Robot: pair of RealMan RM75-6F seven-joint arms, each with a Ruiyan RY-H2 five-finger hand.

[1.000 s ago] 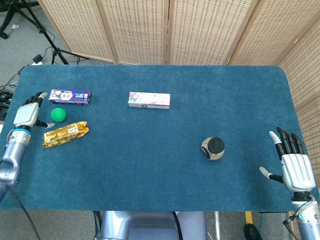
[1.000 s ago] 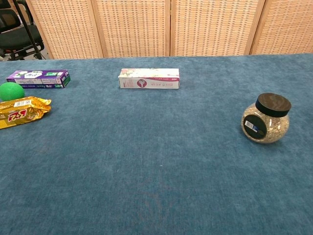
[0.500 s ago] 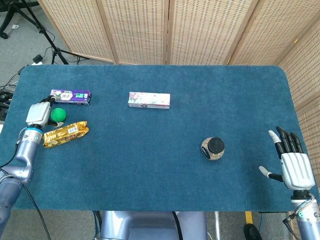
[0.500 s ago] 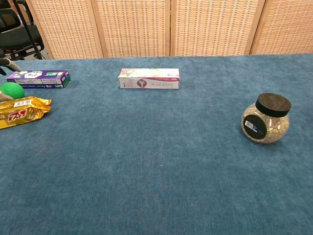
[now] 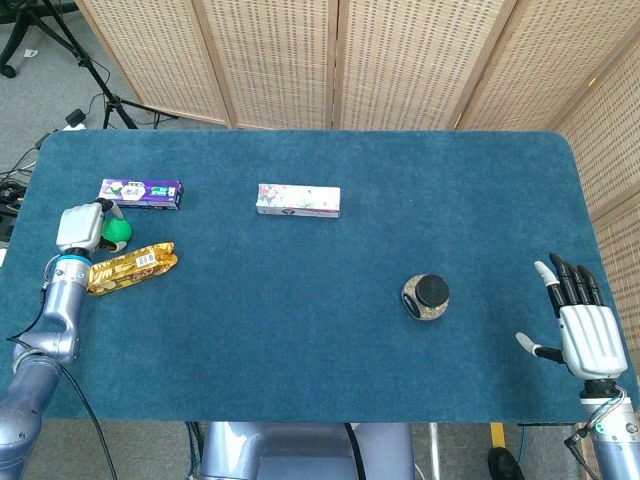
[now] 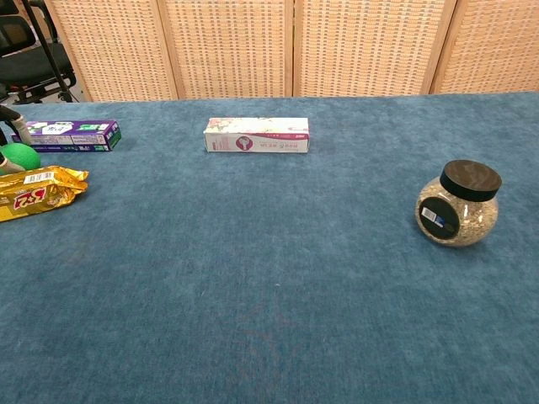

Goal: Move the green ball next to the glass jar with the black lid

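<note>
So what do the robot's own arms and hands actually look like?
Each arm is a silvery-grey tube, the left one with a bright blue ring at the wrist. The left hand has a pale grey, boxy back. The right hand has a ribbed, light grey back, black fingers and a pale thumb. A thin black cable trails down from the left arm.

A blue-carpeted table (image 5: 300, 340) carries 5 things: green ball (image 5: 120, 231), purple box (image 5: 140, 193), gold snack packet (image 5: 131, 267), pink-white box (image 5: 298, 200), black-lidded glass jar (image 5: 426, 296)
</note>
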